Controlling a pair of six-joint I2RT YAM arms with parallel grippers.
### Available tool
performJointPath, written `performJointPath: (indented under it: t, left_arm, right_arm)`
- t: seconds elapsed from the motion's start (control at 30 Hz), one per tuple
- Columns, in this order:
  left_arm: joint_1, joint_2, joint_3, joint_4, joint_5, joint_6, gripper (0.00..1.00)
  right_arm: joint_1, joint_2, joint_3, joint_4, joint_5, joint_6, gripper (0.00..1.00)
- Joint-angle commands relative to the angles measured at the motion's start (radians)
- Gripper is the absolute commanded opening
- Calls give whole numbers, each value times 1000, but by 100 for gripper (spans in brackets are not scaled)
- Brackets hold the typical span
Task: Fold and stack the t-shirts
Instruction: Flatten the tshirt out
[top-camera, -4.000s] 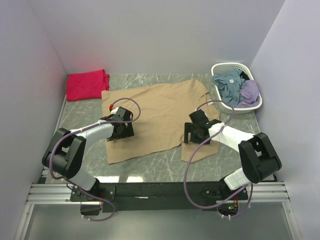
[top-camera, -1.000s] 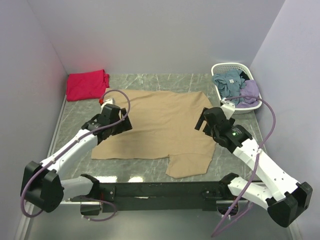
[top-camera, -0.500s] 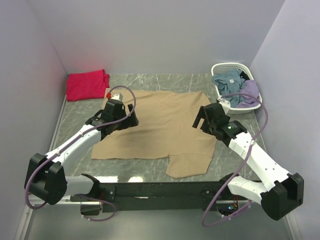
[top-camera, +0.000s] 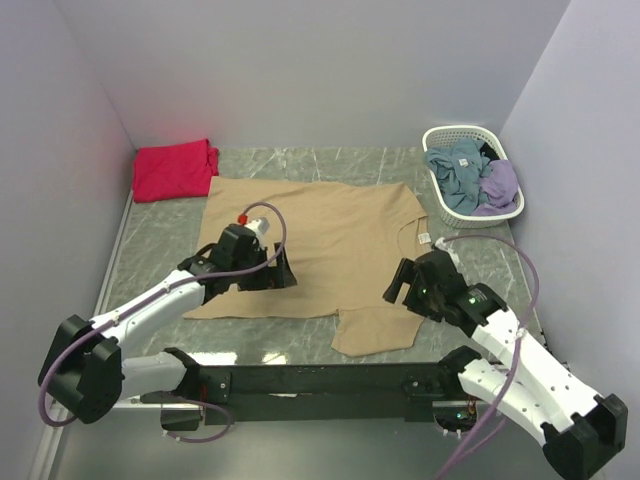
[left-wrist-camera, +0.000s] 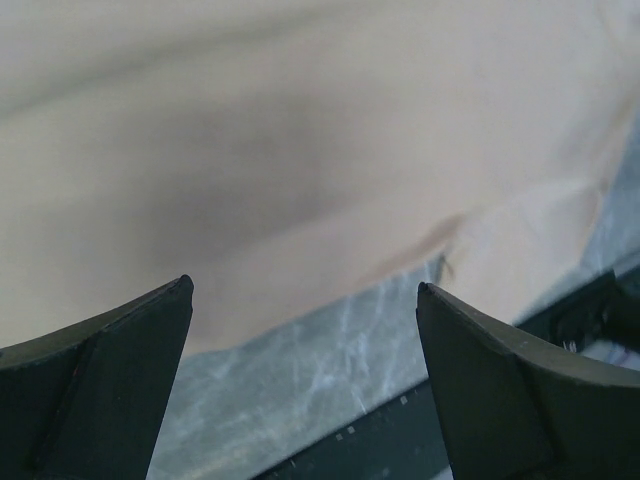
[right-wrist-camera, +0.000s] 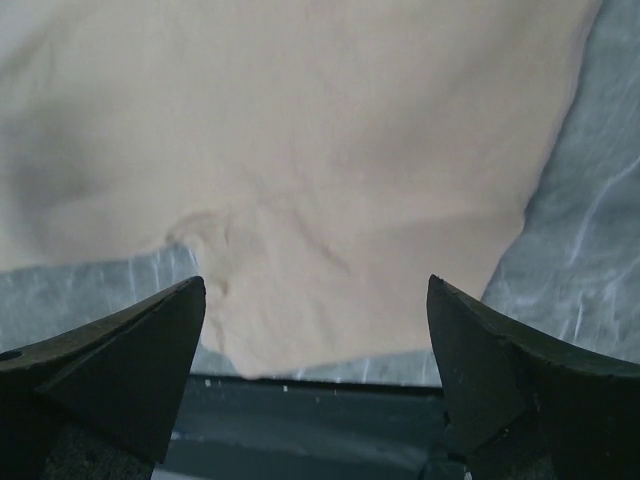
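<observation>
The tan t-shirt lies spread flat mid-table, its neck with a small white label at the right and one sleeve hanging toward the near edge. It fills the left wrist view and the right wrist view. The red-pink t-shirt lies folded at the far left corner. My left gripper is open and empty over the tan shirt's near left part. My right gripper is open and empty over the shirt's near right part, just above the sleeve.
A white lattice basket at the far right holds blue and purple clothes. The walls close in left, right and behind. The black mounting rail runs along the near edge, also seen in the right wrist view.
Both grippers have pulled back toward the near edge over the tan shirt. The shirt's far edge and neck now lie uncovered and flat; earlier it was askew.
</observation>
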Motion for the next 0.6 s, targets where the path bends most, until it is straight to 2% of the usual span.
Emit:
performJointPath:
  t: [0.0, 0.23, 0.4, 0.57]
  left_arm:
    - [-86, 1, 59, -3, 72, 26, 99]
    - [-213, 51, 39, -23, 103, 22, 100]
    - [-339, 123, 53, -59, 39, 16, 99]
    - [-395, 188, 76, -66, 0, -4, 99]
  right_arm:
    - [86, -63, -25, -86, -33, 113, 97]
    - [252, -89, -69, -182, 13, 268, 96]
    - [333, -109, -105, -210, 24, 372, 96]
    - [393, -104, -144, -212, 10, 423, 96]
